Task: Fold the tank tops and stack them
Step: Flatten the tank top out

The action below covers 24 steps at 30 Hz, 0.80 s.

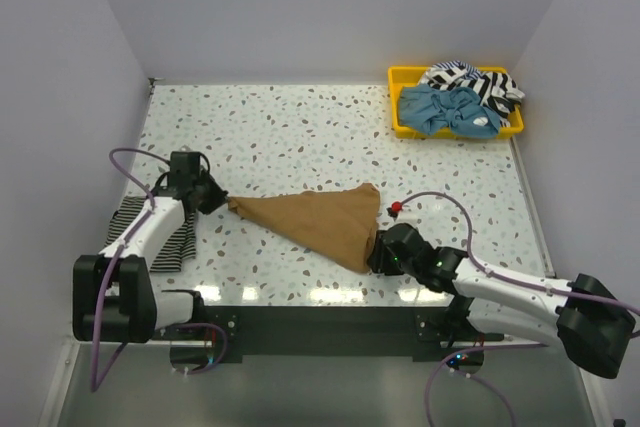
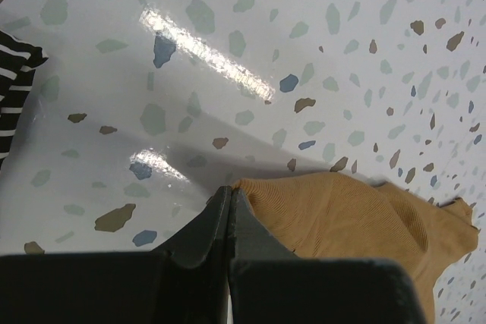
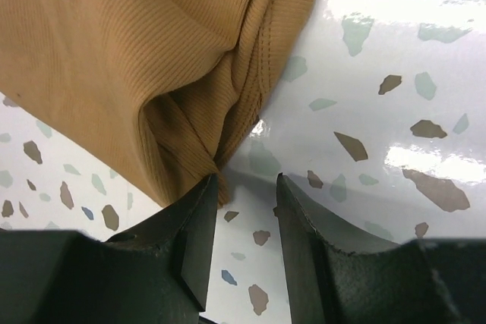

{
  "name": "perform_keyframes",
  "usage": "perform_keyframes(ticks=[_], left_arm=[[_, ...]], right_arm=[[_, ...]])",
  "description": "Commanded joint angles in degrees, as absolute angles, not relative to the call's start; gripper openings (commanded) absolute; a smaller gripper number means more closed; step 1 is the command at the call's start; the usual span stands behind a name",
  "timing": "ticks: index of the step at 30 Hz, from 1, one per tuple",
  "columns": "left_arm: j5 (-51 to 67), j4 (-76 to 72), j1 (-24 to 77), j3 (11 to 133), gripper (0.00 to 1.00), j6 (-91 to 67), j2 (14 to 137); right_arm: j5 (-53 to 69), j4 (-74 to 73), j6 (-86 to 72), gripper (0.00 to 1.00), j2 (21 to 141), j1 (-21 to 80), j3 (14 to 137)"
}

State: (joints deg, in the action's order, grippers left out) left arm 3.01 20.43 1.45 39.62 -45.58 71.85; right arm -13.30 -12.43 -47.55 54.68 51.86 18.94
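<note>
Right gripper point(image 3: 247, 184): at 5 o'clock on the table point(image 1: 300, 127), jaws parted to a moderate gap with nothing between them. The near corner of the tan top point(image 1: 320, 219) lies just at its left finger point(image 3: 199, 218).

Tan top: fine ribbed knit with a stitched hem, tan-brown. It is spread in a rough triangle at table centre, widest toward 4 o'clock and tapering to a point at 9 o'clock.

Left gripper point(image 2: 230, 191): at 9 o'clock, jaws closed together, pinching the tapered point.

Striped top point(image 1: 150, 232): thin black-and-white stripes, flat at 8 o'clock, partly under the left arm.

Tray point(image 1: 395, 97): yellow plastic, rectangular, at 1 o'clock. It holds a crumpled blue top point(image 1: 445, 112) and a bold-striped top point(image 1: 475, 82).
</note>
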Motion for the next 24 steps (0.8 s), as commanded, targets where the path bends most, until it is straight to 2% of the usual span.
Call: perform_keyframes(ticks=[1, 12, 18, 24], left_arm=[[1.7, 17.3, 0.9, 42.7, 0.00, -46.8, 73.0], [1.8, 16.3, 0.9, 43.7, 0.00, -46.9, 75.6], [1.8, 16.1, 0.9, 43.9, 0.00, -47.0, 76.2], [1.8, 16.1, 0.9, 44.1, 0.00, -47.1, 76.3]], right_arm=[[-12.4, -8.3, -44.8, 0.41, 56.6, 53.2, 20.5], [-11.1, -3.3, -43.9, 0.41, 55.0, 56.0, 18.5], [-10.7, -2.4, -43.0, 0.40, 58.2, 56.5, 19.2], [-9.0, -0.6, -43.4, 0.36, 60.4, 57.3, 19.2]])
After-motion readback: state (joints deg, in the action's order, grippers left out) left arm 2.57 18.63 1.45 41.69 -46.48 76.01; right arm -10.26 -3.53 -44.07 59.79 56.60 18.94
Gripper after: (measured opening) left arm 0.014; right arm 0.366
